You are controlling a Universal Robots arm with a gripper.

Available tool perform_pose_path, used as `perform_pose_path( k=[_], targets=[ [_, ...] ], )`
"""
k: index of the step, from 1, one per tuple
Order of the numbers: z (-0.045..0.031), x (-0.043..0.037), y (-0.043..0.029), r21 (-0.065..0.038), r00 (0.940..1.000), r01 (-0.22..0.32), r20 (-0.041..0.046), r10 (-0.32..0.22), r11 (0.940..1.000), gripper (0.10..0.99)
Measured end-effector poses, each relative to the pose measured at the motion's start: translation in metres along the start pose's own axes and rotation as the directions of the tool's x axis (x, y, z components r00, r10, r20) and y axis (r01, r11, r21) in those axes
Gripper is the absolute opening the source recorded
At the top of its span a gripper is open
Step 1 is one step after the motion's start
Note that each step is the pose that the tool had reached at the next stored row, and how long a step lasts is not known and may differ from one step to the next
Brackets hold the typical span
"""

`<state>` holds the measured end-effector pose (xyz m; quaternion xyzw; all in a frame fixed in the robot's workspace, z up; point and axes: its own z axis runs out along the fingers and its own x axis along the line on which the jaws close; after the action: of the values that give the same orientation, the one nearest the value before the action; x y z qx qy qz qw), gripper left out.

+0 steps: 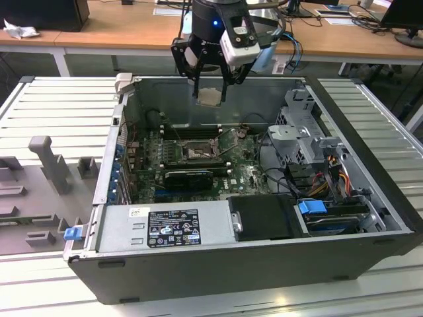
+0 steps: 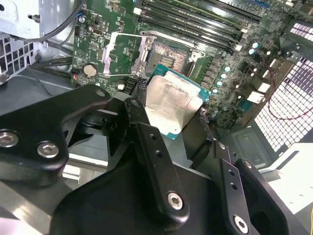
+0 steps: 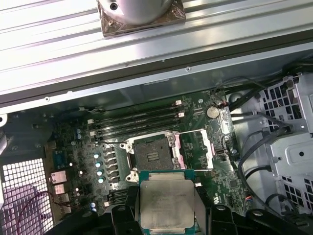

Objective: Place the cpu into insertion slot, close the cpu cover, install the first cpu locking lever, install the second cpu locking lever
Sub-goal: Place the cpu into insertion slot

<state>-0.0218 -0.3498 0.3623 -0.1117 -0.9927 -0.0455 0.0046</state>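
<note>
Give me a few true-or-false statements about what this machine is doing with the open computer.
1. The gripper is holding the cpu. True.
2. The cpu sits in the slot. False: it hangs in the air above the case, and the slot is empty.
3. The cover is shut over the slot. False: it is swung open beside it.
4. The case lies with its open side up. True.
</note>
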Motion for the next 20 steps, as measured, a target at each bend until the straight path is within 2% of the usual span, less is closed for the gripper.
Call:
perform_pose_path(
  k=[16,20],
  targets=[
    [0.0001,0.0000,0.0000,-0.001,0.9988,-0.050,0.0044,0.050,0.9988,0.533],
    [0.0002,0.0000,0.0000,-0.002,0.9967,-0.081,0.0072,0.081,0.9967,0.533]
  ],
)
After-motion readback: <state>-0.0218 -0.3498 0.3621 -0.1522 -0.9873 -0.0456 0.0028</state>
